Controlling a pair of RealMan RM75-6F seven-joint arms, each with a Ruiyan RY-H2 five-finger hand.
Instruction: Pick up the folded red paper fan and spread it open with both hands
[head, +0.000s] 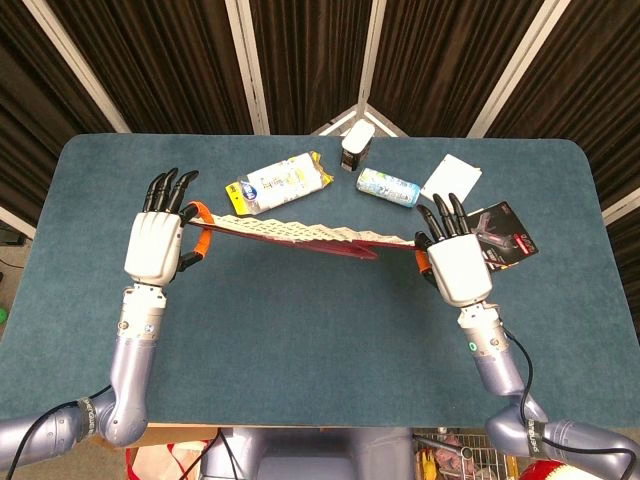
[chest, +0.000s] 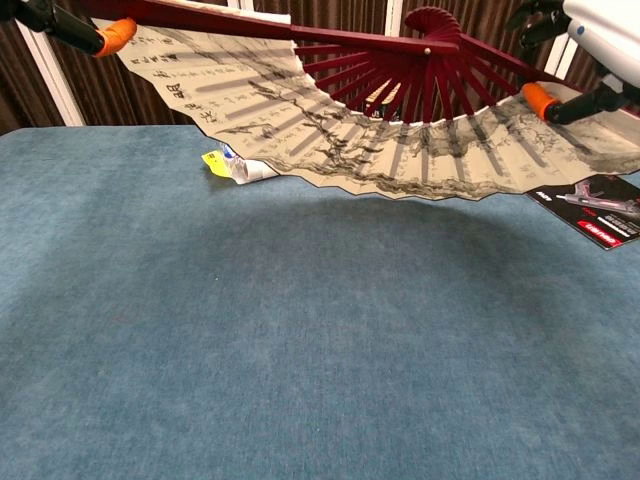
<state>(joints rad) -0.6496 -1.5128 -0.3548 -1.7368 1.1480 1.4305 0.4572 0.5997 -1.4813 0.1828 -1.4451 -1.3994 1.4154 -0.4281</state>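
Note:
The paper fan (head: 300, 231) (chest: 380, 140) is spread wide above the table, its red ribs meeting at a pivot and its cream leaf covered in ink painting and writing. My left hand (head: 158, 234) holds the fan's left end with orange-tipped fingers (chest: 112, 35). My right hand (head: 455, 262) (chest: 600, 40) holds the right end; its orange-tipped thumb shows against the leaf. Both hands are raised over the blue table (head: 320, 330), backs toward the head camera.
Behind the fan lie a white and yellow packet (head: 280, 178) (chest: 228, 165), a small dark box (head: 355, 146), a light blue tube (head: 387, 186), a white card (head: 452, 176) and a black and red booklet (head: 505, 235) (chest: 597, 212).

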